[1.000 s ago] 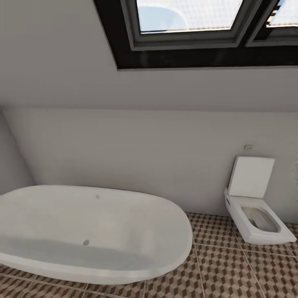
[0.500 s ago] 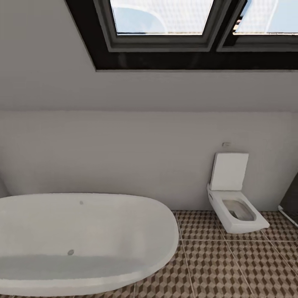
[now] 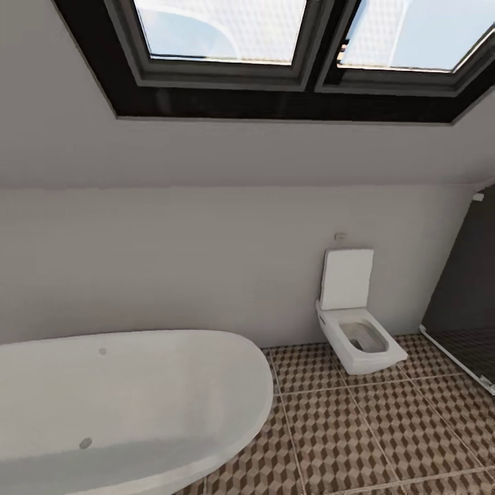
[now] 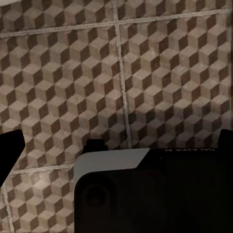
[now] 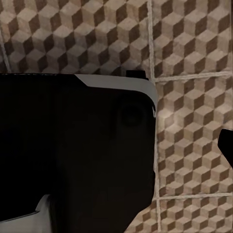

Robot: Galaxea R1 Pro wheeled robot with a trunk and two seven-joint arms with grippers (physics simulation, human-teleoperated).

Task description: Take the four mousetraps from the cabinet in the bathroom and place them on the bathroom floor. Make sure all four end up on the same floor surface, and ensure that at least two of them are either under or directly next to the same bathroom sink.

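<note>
The mousetraps, the cabinet and the sink are out of view. The bathroom floor, tiled in a brown, beige and cream cube pattern, spreads across the lower right of the head view. In the left wrist view my left gripper hangs open over these tiles, its dark fingertips at the picture's two sides with nothing between them. My right gripper is also over the floor. One of its fingertips shows at the picture's edge, and the other is lost against my dark body.
A white oval bathtub fills the lower left. A white toilet with its lid up stands against the back wall. A dark glass shower enclosure is at the far right. Skylight windows sit in the sloped ceiling.
The head camera has swung right: bathtub and toilet slid left in the picture, and the dark shower enclosure came into view at the right.
</note>
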